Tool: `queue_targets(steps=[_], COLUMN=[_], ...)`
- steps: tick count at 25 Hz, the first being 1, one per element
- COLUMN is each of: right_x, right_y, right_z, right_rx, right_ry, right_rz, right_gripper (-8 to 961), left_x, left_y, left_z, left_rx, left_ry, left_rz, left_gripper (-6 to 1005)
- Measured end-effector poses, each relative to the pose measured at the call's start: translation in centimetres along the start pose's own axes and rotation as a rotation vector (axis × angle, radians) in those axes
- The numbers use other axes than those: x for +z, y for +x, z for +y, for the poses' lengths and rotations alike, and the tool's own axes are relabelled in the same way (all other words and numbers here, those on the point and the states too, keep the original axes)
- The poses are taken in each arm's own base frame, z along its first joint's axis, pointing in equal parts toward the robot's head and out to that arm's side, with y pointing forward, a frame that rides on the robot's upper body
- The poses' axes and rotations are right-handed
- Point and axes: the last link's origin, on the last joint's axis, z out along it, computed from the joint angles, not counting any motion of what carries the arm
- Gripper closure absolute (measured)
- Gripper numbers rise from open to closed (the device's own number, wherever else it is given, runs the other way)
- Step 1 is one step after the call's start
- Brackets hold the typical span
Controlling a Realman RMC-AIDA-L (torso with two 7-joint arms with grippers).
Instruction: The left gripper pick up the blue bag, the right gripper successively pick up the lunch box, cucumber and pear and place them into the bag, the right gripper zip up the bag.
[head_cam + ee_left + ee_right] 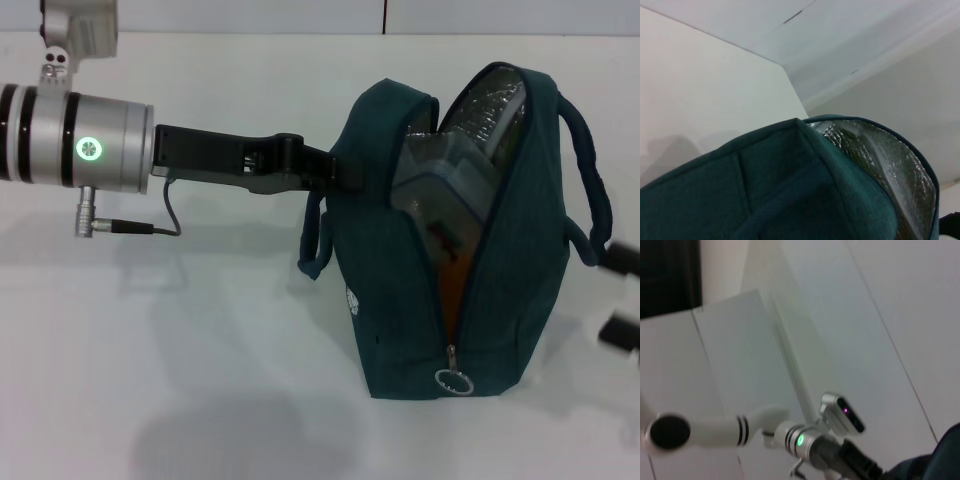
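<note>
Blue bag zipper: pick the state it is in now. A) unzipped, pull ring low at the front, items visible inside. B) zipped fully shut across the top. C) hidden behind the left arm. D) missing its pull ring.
A: in the head view the blue bag gapes open, the zipper ring hangs near its base, and the lunch box shows inside.
</note>
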Motion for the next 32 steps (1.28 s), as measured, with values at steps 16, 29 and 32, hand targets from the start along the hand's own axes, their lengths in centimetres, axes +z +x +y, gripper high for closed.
queue_targets(steps=[16,29,32], right_x=[2.3,5.2,5.7], right_y=[7.6,8.1,8.2], right_z=[1.7,0.0,0.0], right_rx=[-0.051,-0.058,-0.055], right_ry=[-0.002,-0.047,-0.067], right_rz=[0.254,0.348,0.36], right_gripper=[174,219,230], left_x=[0.2,0.4,0.4], left_y=[0.0,-0.1,-0.1], left_z=[0.1,0.2,0.2], left_rx=[0.001,0.002,0.003], left_ry=[-0.002,-0.012,-0.012], left_rz=[-0.008,-0.008,-0.006], left_gripper=[945,945,945])
